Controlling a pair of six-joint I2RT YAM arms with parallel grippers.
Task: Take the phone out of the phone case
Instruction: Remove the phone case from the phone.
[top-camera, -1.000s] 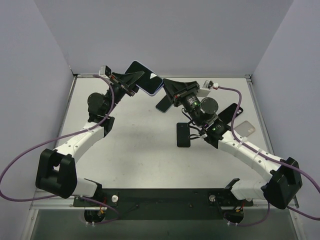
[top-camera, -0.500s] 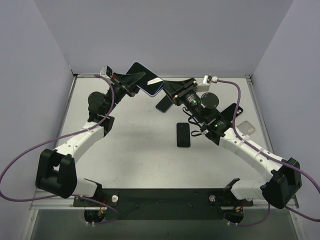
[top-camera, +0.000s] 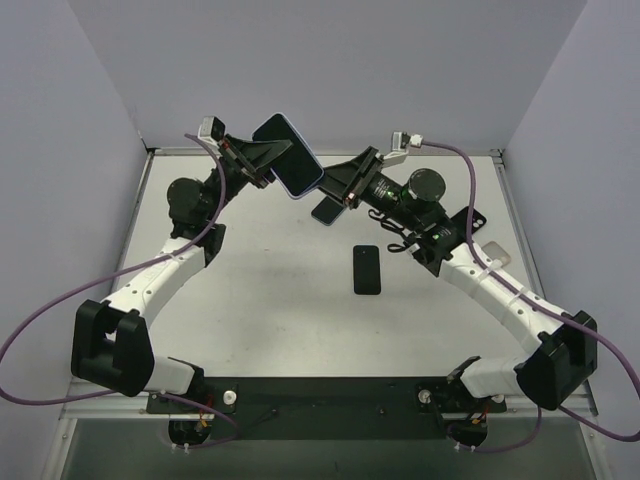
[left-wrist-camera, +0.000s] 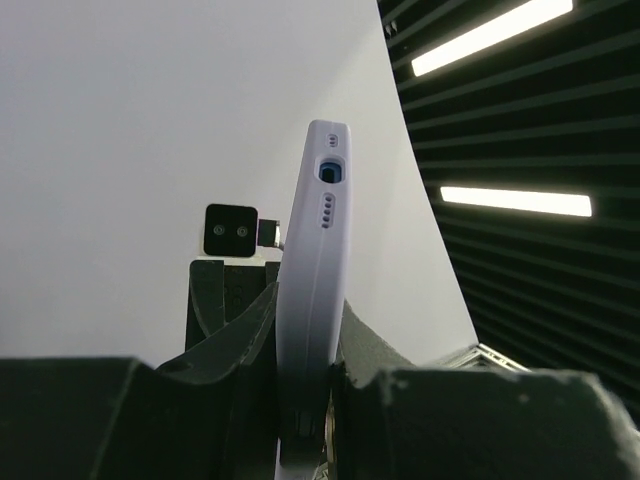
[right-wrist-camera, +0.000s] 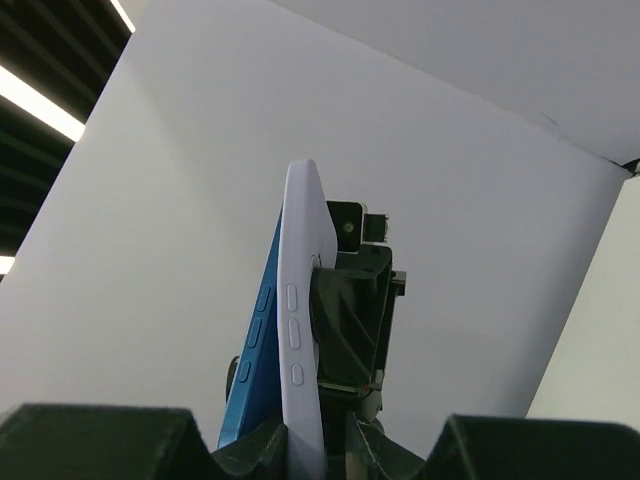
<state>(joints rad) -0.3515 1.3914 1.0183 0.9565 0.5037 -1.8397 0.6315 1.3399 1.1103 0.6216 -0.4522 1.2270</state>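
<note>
A blue phone (right-wrist-camera: 252, 345) sits in a lavender phone case (top-camera: 293, 160) held in the air above the table's far side. My left gripper (top-camera: 268, 165) is shut on the case from the left; in the left wrist view the case (left-wrist-camera: 315, 270) stands edge-on between my left gripper's (left-wrist-camera: 305, 345) fingers. My right gripper (top-camera: 336, 187) is shut on the case's lower right edge. In the right wrist view the case (right-wrist-camera: 302, 330) runs down into my right gripper (right-wrist-camera: 312, 440), and the phone's upper edge stands slightly apart from the case on its left.
A black phone (top-camera: 367, 269) lies flat mid-table. Another dark phone (top-camera: 325, 210) lies under my right gripper. A clear case (top-camera: 492, 255) and a black object (top-camera: 467, 224) lie at the right. Grey walls enclose the table on three sides.
Both grippers have lifted the cased phone up and slightly left. The right wrist has swung up and stretched toward the case, and the case now stands more upright.
</note>
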